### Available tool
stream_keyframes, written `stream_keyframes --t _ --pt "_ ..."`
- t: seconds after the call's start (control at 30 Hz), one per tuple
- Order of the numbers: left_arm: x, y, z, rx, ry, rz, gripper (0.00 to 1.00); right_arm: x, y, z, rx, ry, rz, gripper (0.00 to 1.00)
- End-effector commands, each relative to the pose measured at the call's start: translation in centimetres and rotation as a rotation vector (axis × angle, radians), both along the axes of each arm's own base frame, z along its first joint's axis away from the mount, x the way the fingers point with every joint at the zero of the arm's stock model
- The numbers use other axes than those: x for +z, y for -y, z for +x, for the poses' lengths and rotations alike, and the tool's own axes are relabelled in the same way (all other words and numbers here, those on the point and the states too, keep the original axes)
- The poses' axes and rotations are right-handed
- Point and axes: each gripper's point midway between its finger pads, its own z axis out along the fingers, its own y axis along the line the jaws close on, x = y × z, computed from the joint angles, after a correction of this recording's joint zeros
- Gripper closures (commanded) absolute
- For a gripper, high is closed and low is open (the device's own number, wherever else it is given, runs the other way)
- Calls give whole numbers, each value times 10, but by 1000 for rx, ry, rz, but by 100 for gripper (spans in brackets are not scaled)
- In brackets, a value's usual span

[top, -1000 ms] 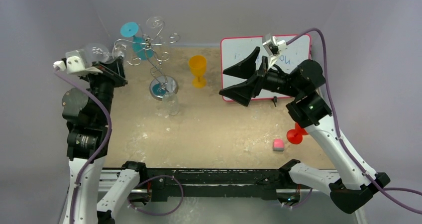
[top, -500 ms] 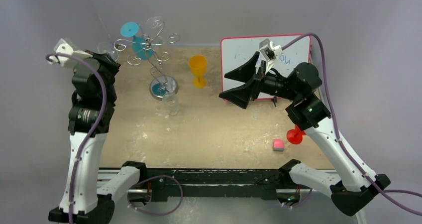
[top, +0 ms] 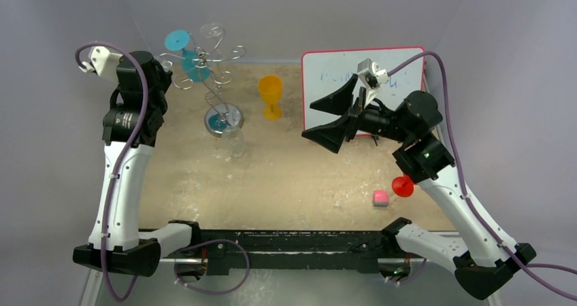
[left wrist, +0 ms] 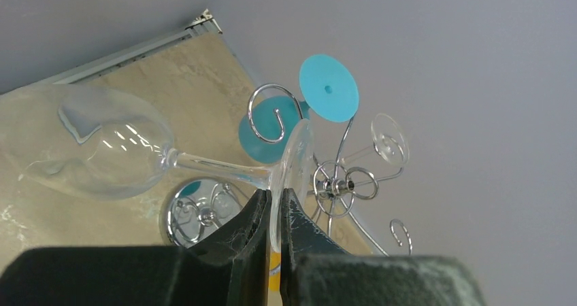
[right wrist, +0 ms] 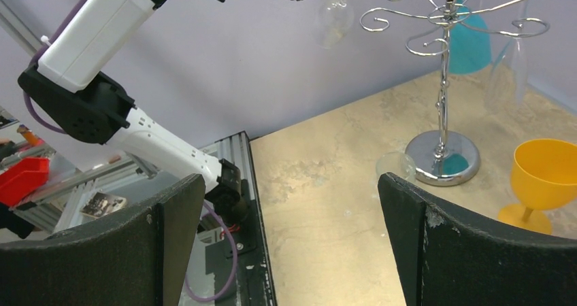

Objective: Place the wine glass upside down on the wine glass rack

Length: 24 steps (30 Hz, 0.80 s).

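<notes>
Clear wine glass (left wrist: 116, 149) pinched by foot in left tool (left wrist: 274, 198) | arm moved sideways and down since | right tool (right wrist: 289, 190) spread

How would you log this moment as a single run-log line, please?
left hand: shut on wine glass foot, near rack | right hand: open, empty | status: wine glass not yet hung

Soft, even light filled all three views, and the shadows on the table (top: 286, 177) were faint, with no hard edge. Small white glints sat on the bowl of the wine glass (left wrist: 109, 149) and on the polished base of the wine glass rack (left wrist: 194, 214). The left gripper's fingers (left wrist: 248, 238), close to the lens, were dark and blurred; farther things were sharp.
</notes>
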Motion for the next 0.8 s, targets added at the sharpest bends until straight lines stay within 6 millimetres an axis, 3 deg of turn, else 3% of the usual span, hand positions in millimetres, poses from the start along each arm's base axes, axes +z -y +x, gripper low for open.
stream_keyframes --t 0.0,0.17,0.6,0.77 --pt "28 -6 4 19 113 -108 100 11 4 -4 -10 74 13 0" --pt "24 -6 20 -25 136 -202 100 9 5 -3 -16 83 3 0" --pt "7 17 46 -138 166 -331 100 9 3 0 -15 77 2 0" --pt "13 18 52 -150 203 -344 100 11 3 0 -16 76 8 0"
